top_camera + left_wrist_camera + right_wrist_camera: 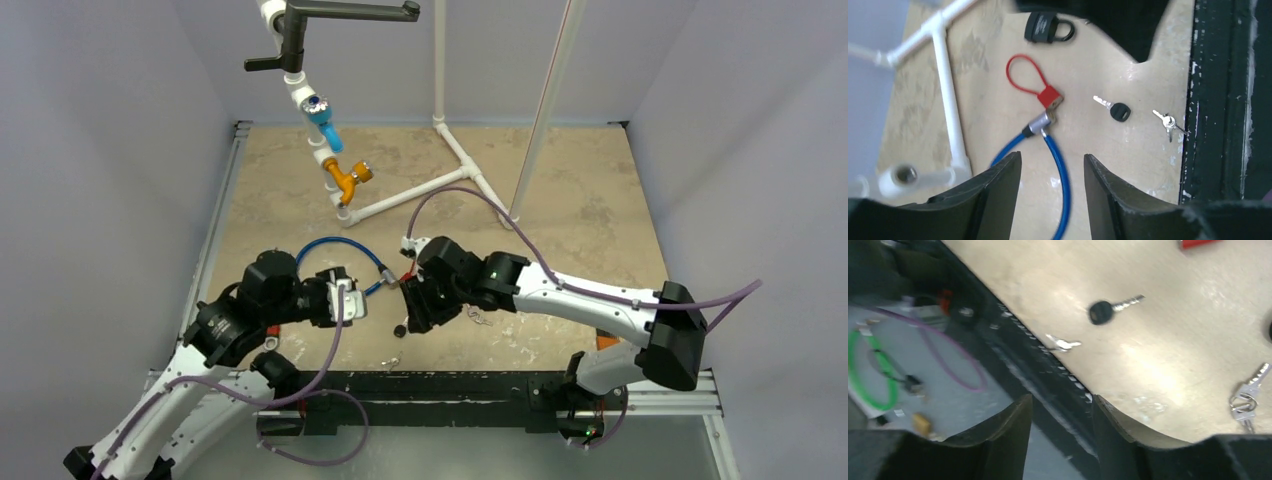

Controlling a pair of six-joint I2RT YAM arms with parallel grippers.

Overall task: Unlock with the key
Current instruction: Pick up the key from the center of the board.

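A black-headed key (1118,111) lies on the tan table, also seen in the top view (400,328) and the right wrist view (1103,311). A small black padlock (1048,27) lies beyond a red loop lock (1049,96), which touches the silver end of a blue cable lock (1058,170). My left gripper (1053,165) is open and empty, high over the blue cable (340,245). My right gripper (1062,402) is open and empty, over the table's near edge, with the black-headed key ahead of it. In the top view the left gripper (358,300) and the right gripper (410,312) face each other.
A pair of small silver keys (1168,121) lies by the black front rail (450,385). A key ring (1248,397) lies to the right. A white pipe frame (420,195) with blue and orange valves stands at the back.
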